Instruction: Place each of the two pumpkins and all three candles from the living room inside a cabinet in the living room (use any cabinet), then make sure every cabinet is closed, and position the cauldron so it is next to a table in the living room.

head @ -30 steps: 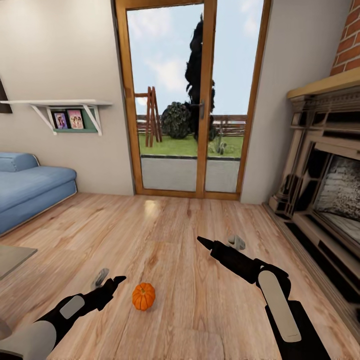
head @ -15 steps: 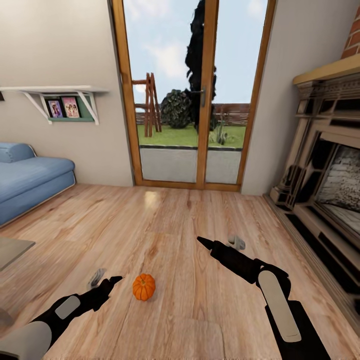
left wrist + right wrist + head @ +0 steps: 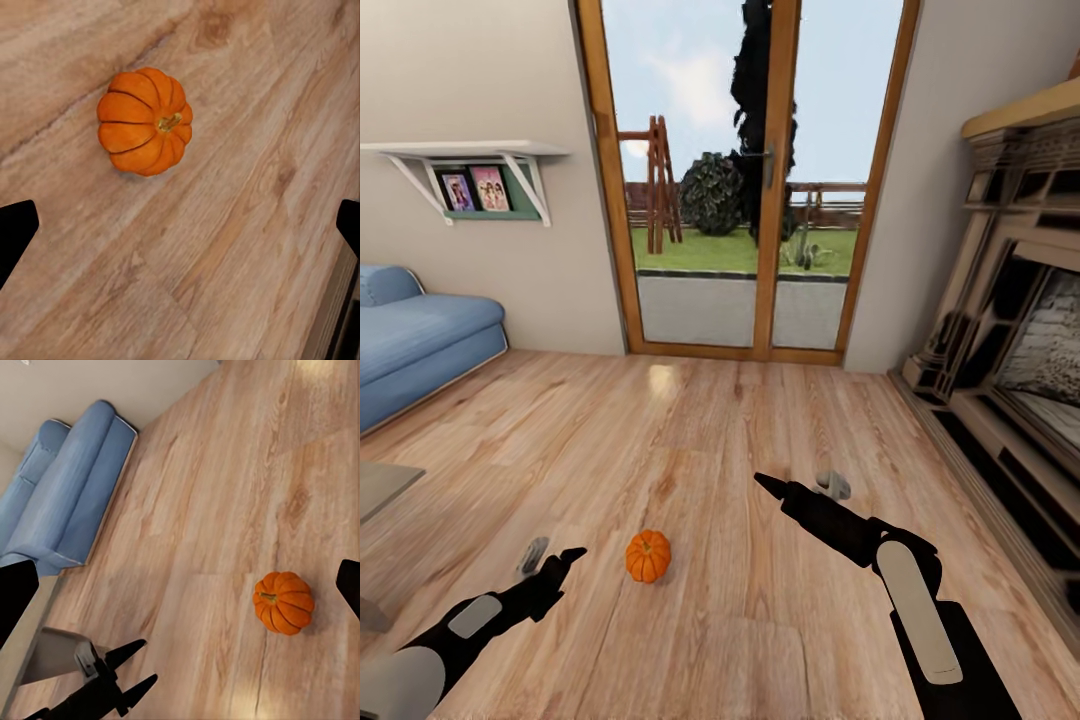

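1 pumpkin [image 3: 648, 556] sits on the wood floor [image 3: 690, 440], well short of the glass door [image 3: 740, 180]. The left gripper [image 3: 550, 560] hovers just beside the pumpkin, jaws spread and empty. The right gripper [image 3: 800, 487] hangs near the pumpkin on its other side, jaws also apart, holding nothing.
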Tool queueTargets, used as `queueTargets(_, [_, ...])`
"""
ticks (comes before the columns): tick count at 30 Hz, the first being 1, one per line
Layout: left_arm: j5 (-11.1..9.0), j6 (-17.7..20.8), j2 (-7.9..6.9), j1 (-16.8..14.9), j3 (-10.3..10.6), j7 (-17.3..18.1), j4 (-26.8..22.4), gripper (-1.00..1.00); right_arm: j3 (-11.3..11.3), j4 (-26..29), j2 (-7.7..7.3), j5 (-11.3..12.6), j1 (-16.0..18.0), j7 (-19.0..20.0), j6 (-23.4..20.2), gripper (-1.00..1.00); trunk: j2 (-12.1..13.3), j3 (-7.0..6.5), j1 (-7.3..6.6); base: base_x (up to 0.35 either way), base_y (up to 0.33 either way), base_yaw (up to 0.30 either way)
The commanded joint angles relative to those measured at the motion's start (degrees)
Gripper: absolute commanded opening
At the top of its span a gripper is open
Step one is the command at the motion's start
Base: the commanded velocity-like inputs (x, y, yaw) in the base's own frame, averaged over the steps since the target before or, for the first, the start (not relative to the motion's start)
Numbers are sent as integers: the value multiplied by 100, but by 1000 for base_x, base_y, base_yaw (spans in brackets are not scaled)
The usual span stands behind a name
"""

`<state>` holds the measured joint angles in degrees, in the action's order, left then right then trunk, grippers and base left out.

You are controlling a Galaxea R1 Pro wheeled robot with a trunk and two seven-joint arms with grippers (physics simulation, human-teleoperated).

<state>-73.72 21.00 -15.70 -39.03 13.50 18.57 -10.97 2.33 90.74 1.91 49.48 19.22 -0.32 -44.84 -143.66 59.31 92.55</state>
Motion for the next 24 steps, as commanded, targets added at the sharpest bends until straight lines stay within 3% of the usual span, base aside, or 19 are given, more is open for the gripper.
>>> queueTargets(1, [-61,9,-6,-1,46,13,3,100,-5,4,3,9,3,-3,-24,100,-4,28,1,0,0,0])
queueTargets(17, [-62,-17,-7,9,52,15,7,100,-11,5,3,37,3,140,-28,100,-25,383,42,0,0,0])
queueTargets(24, [-48,-24,15,8,56,15,-1,100,-183,5,-18,444,3,536,-313,100,-35,538,60,0,0,0])
